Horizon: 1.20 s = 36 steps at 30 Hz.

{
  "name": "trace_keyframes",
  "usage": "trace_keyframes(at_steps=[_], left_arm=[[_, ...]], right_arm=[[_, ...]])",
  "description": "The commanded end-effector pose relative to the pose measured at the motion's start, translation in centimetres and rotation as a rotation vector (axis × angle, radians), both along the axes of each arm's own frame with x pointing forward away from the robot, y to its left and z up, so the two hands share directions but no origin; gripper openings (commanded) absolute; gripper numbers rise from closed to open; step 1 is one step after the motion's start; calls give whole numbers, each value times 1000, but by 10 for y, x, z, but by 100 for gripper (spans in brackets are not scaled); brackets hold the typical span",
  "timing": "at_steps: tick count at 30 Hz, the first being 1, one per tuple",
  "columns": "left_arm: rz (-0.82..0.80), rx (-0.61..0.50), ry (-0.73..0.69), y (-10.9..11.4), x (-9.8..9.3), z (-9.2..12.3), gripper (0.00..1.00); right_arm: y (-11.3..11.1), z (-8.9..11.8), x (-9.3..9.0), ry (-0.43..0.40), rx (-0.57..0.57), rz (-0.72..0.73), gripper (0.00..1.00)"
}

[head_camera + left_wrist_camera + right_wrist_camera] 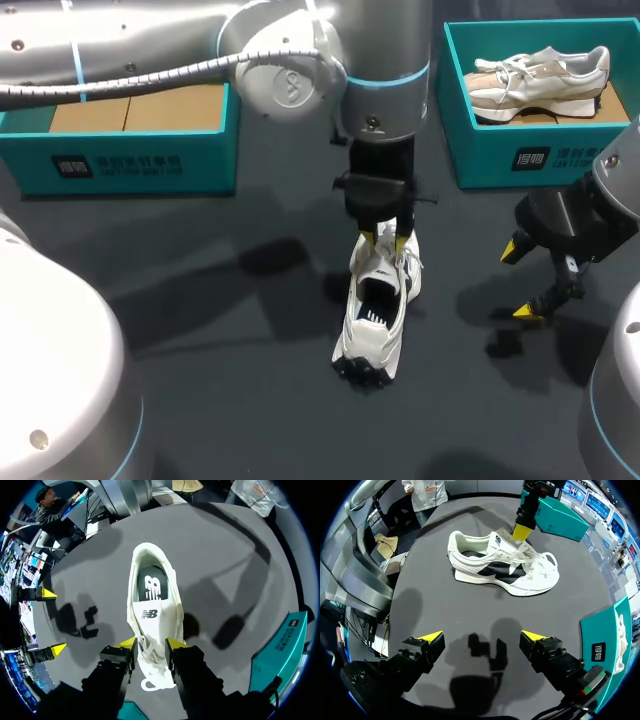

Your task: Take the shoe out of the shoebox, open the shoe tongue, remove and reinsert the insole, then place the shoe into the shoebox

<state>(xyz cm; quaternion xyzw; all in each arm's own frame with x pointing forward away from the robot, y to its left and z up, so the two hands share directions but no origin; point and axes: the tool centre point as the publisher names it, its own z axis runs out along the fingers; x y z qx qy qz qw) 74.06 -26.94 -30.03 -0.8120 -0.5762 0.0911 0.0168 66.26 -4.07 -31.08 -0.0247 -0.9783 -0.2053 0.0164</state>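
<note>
Table (220,400) is showing bare dark top nearest me, w/ the widest free room on the L side. Shoe (372,318) is sitting on its sole mid-table, heel toward me, toe away. It is lying well apart from every table edge and from both boxes. Its tongue (150,614) is lying over the front of the opening, w/ the dark insole (152,580) showing inside, heelward of it.

L gripper (384,241) is standing straight over the far half of the shoe. Its 2 fingers are set narrowly apart, pinching the laced upper from both sides, just toeward of the tongue. L arm is spanning in from the far L, passing over the L box (130,160).

R gripper (519,282) is hanging to the R of the shoe, near it but not touching. Its fingers are spread wide w/ nothing btwn them, only its own shadow lying on the top below. A strip of bare table is running btwn shoe and R gripper.

Farther off, the teal L box is standing at the far L, brown floor showing. R box (480,150), also teal, is standing at the far R, holding a 2nd shoe (540,75), beige and white. L arm's wrist is filling the gap btwn the 2 boxes.
</note>
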Motion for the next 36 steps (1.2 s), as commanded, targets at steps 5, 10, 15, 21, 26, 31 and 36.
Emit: trace_keyframes(at_steps=[5, 10, 15, 21, 26, 31, 36], left_arm=[[-5, -18, 35, 11, -24, -20, 34], [-10, -17, 29, 19, -37, -37, 33], [5, -22, 29, 24, -47, -44, 35], [27, -63, 40, 28, -51, -25, 36], [68, -61, 39, 31, -49, -2, 44], [161, -20, 20, 32, -48, 18, 70], [310, 21, 57, 36, -57, 38, 100]], right_arm=[[1, 0, -2, -2, -3, -2, 100], [1, 0, -2, -2, -3, -2, 100], [1, 0, -2, -2, -3, -2, 100], [1, 0, -2, -2, -3, -2, 100], [1, 0, -2, -2, -3, -2, 100], [1, 0, -2, -2, -3, -2, 100], [1, 0, -2, -2, -3, -2, 100]])
